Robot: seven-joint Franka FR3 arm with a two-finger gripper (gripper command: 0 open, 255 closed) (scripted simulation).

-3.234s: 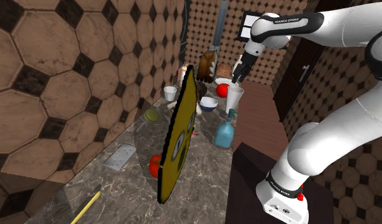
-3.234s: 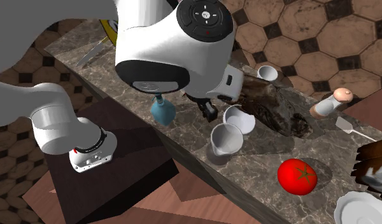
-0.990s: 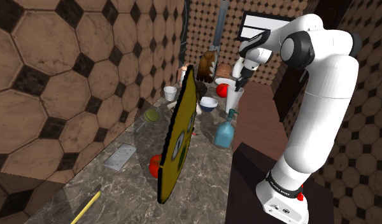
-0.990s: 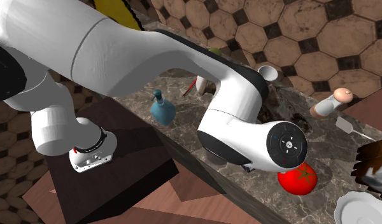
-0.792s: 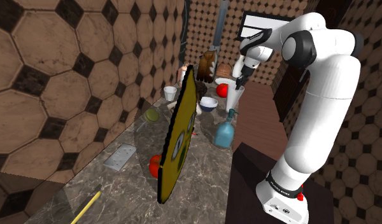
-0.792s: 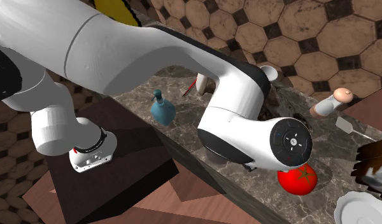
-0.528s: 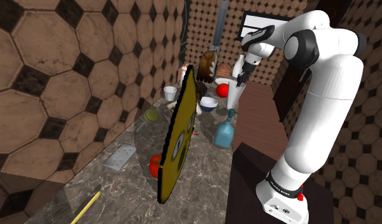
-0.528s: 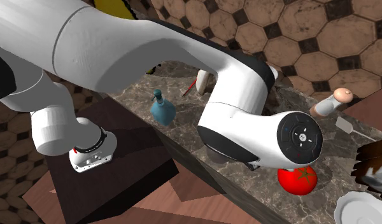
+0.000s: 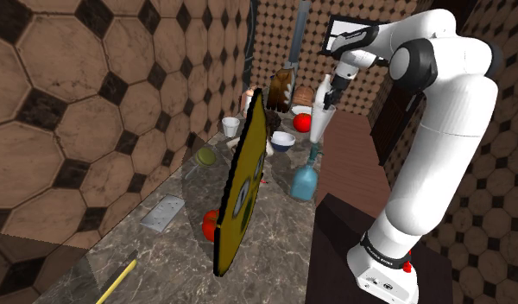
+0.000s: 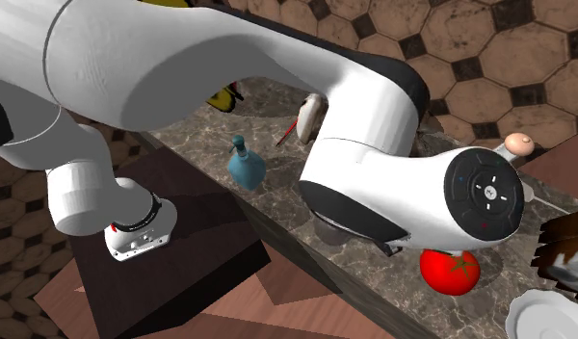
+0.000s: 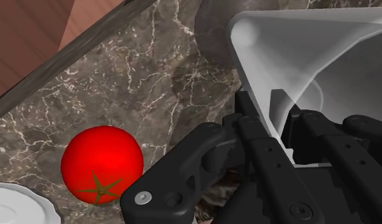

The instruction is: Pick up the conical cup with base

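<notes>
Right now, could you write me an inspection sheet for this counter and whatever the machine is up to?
Surface: dark marble counter, crowded.
Job's things: white conical cup, gripped at its rim.
Clutter: red tomato; white plate; blue pump bottle; yellow disc standing on edge; white bowl.
Grippers: black gripper shut on the cup's wall.
Cables: nothing seen.
Surroundings: brown octagon-tiled walls.
</notes>
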